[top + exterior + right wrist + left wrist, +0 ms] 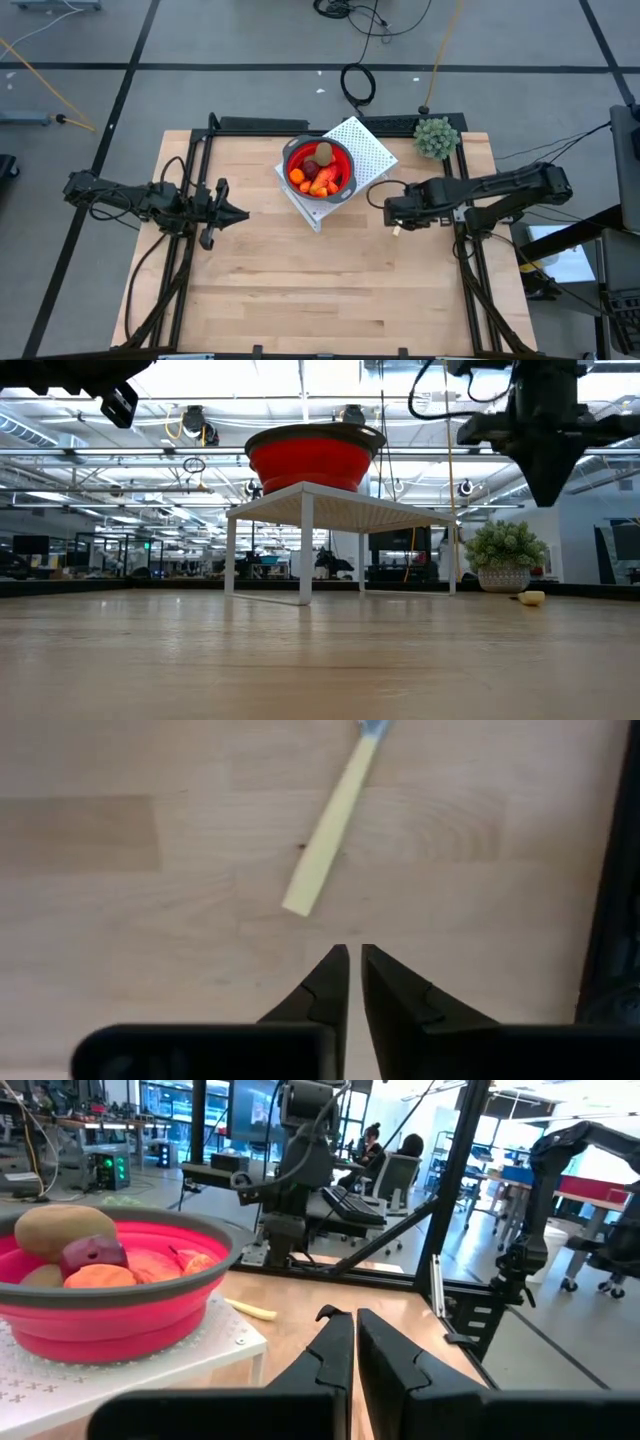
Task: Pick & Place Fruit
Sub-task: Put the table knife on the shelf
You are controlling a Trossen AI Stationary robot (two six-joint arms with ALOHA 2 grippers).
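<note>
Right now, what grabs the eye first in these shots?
The red bowl heaped with toy fruit, sitting on a small white perforated stand at the back middle of the wooden table. Next, the two dark arms flanking it: left gripper and right gripper, both shut and empty. A pale-handled knife lies on the table under the right gripper.

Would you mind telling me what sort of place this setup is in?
Probably a large open robotics lab or workshop: a wooden table on a grey tiled floor, bright ceiling lights, and desks with monitors beyond, where a seated person works.
</note>
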